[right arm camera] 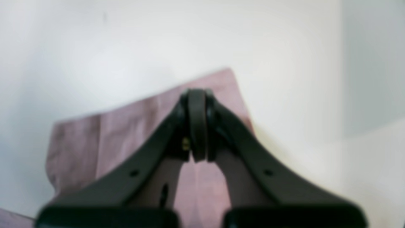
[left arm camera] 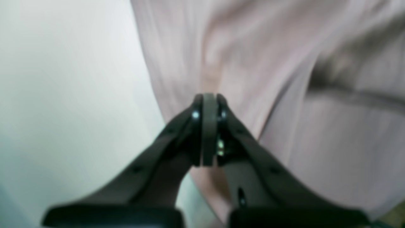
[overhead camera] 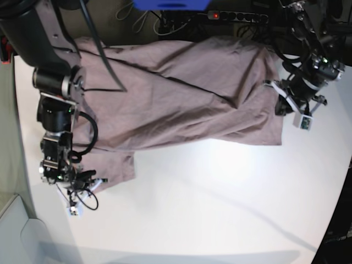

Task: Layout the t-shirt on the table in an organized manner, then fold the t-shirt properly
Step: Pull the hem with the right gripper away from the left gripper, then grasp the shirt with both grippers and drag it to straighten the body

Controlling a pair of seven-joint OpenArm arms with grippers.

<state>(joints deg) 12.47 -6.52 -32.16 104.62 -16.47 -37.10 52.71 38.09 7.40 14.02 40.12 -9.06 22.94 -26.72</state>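
The mauve t-shirt lies spread across the far half of the white table, creased, with a flap hanging toward the near left. My left gripper sits at the shirt's right edge. In the left wrist view, the left gripper is shut, with folds of the shirt running up to its tips. My right gripper is at the flap's lower edge. Close up, the right gripper is shut over a corner of the cloth.
A power strip and cables lie beyond the table's far edge, beside a blue object. The table's curved edge runs down the right. A pale grey surface lies off the near left corner.
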